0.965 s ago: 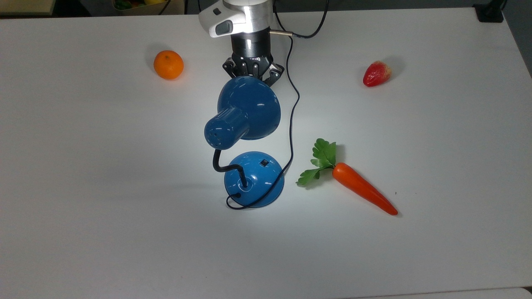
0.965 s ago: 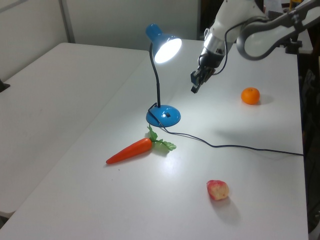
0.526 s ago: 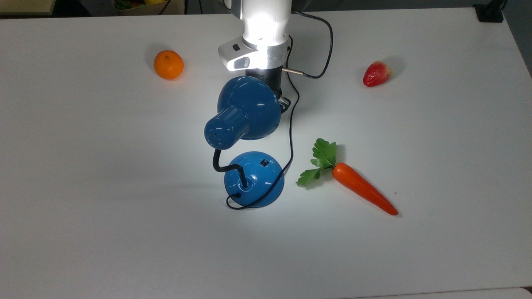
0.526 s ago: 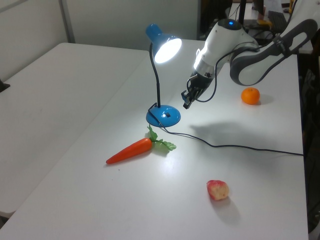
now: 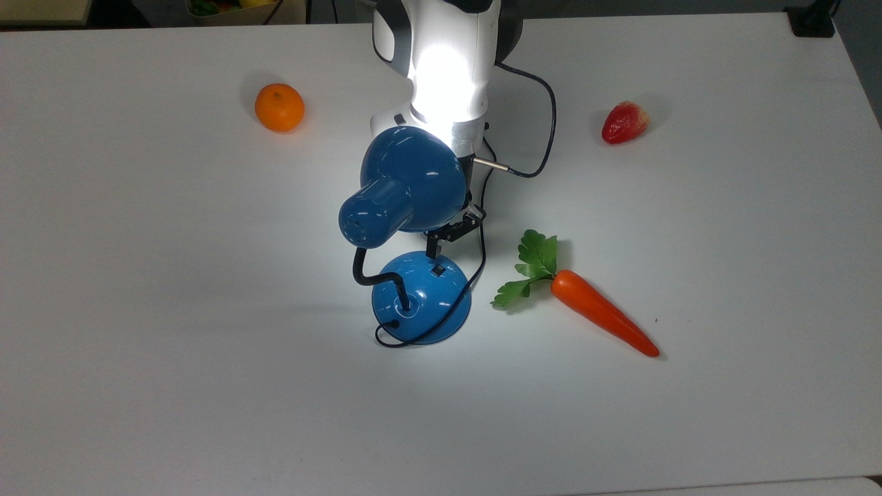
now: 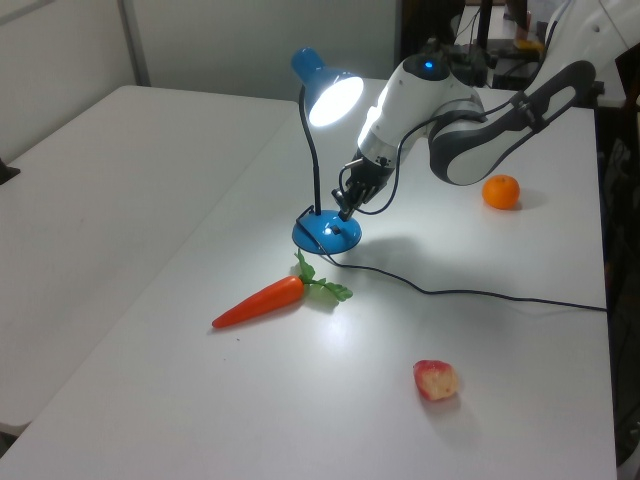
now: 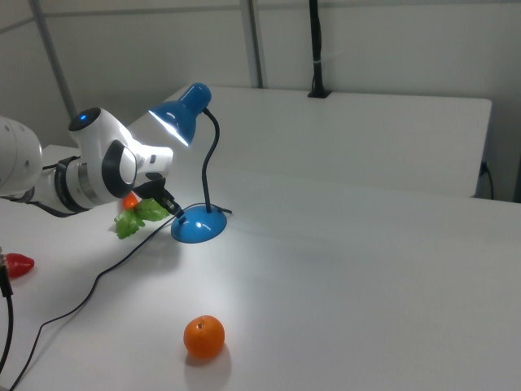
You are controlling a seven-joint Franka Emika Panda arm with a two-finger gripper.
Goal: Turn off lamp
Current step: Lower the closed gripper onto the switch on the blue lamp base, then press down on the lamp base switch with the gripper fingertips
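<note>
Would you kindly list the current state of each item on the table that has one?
lamp: lit, upright, shade bright in the left view.
end effector: down at the lamp's base, by the small black switch.
cord: slack, trailing across the table.
carrot: lying flat.
strawberry: lying on the table.
orange: resting on the table.

light: lit lamp (image 5: 403, 182) pools on table (image 5: 138, 344) | glare: arm (image 5: 448, 76) overexposed | focus: sharp

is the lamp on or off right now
On. The lamp shade glows bright in the left view and lights the arm and table, with the gripper at its base.
</note>
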